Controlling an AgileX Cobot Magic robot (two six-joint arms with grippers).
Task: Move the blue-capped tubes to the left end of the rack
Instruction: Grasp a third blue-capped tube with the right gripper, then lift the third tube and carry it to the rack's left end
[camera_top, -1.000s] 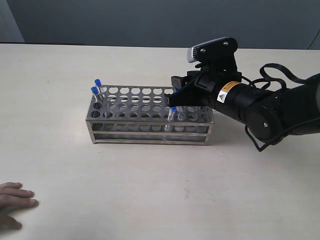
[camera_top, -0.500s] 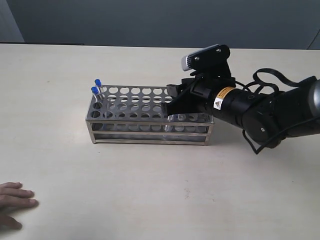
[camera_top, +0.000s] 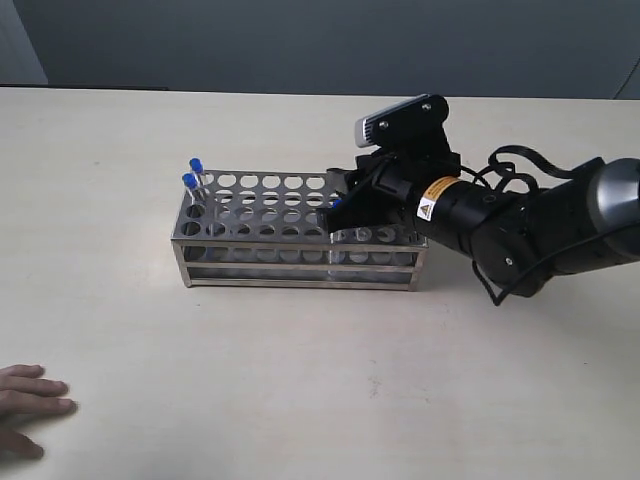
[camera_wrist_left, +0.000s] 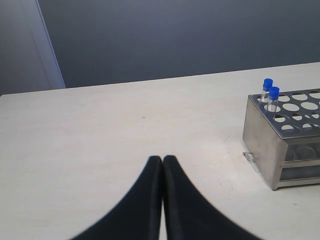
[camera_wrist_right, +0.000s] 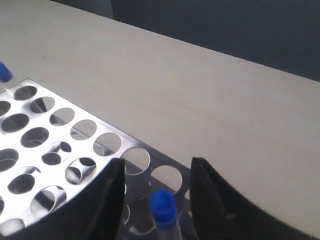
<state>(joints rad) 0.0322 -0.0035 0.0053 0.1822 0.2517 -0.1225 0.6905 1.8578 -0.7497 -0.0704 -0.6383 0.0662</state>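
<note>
- Two blue-capped tubes (camera_top: 190, 182) are seen standing in holes at the left end of the rack (camera_top: 300, 262), one just behind the other, so that share of the job is judged done.
- A third tube (camera_wrist_right: 163, 207) is found seated in a hole toward the right end of the rack, well apart from the first pair.
- A fourth tube cannot be made out in any view (it may be hidden behind the arm), so its place is left unsaid.
- The right pincer (camera_wrist_right: 158, 167) is held spread over the third tube, with one finger on either side of the blue cap. A gap is shown on each side, and nothing is grasped yet.
- The left pincer (camera_wrist_left: 162, 160) is clenched on nothing, its fingers pressed flat together. It is seen above the bare table (camera_wrist_left: 100, 150), off the left end of the rack.
- The task is judged about half done. What is left is for the cap to be gripped, the tube to be drawn straight up out of its hole and carried to the left end, and the same to be done for the fourth.
- Each visible tube is stood close to upright, its long axis near vertical, with the cap pointed up and the clear body dropped down through the plate. A slight lean is noticed in the third tube.
- The rack's long axis is laid left to right across the exterior view.
</note>
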